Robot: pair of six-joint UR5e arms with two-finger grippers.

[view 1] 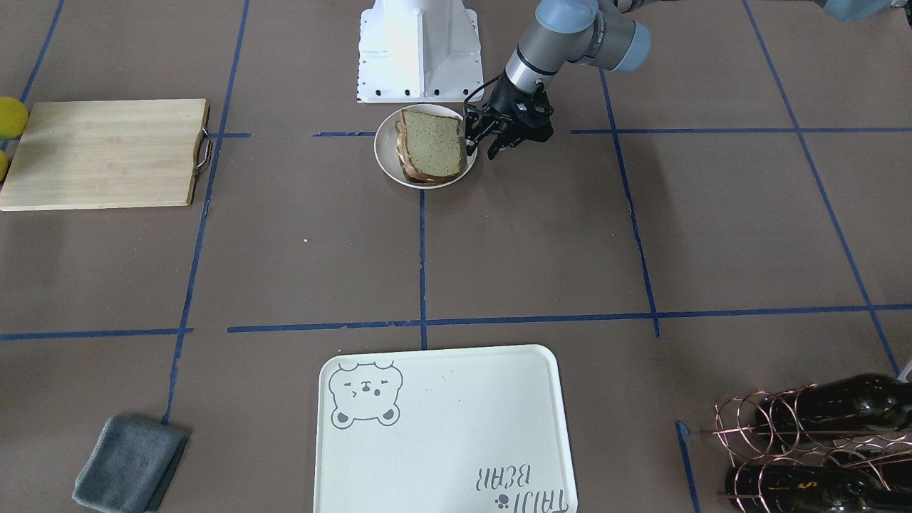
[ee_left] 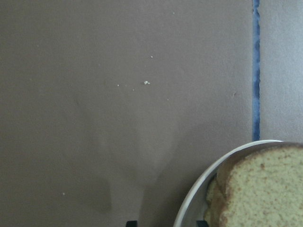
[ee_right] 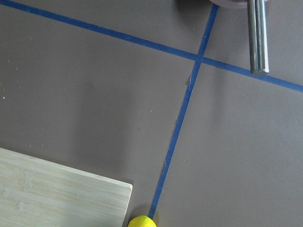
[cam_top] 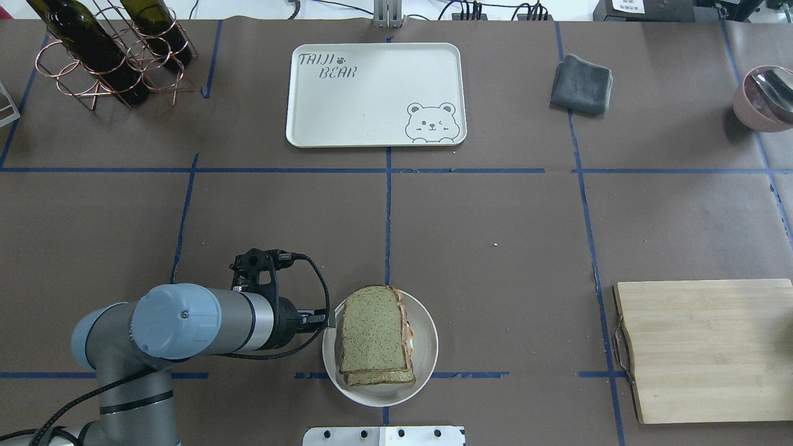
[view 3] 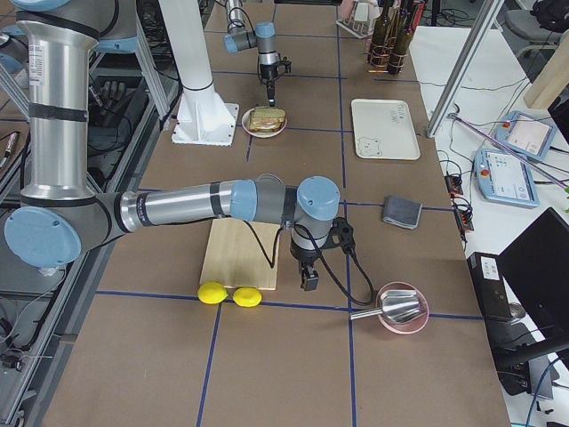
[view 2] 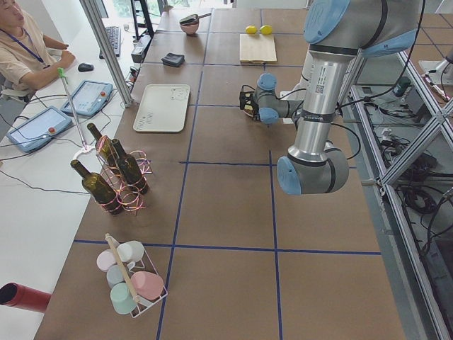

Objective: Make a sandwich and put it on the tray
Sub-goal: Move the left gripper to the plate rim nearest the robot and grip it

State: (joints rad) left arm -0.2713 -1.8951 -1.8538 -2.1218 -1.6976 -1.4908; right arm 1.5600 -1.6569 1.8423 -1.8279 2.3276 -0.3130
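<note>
My left end effector (view 1: 482, 152): fingers apart, beside round white plate (view 1: 380, 146) holding speckled brown-crusted bread sandwich (view 1: 433, 144), near my bench edge. My right end effector (view 3: 308, 277): cannot tell whether fingers are open or closed, empty, above the table beside the cutting board.

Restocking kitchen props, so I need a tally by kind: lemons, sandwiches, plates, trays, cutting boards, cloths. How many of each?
lemons: 2
sandwich: 1
white plate: 1
tray: 1
cutting board: 1
grey cloth: 1
Total: 7
</note>
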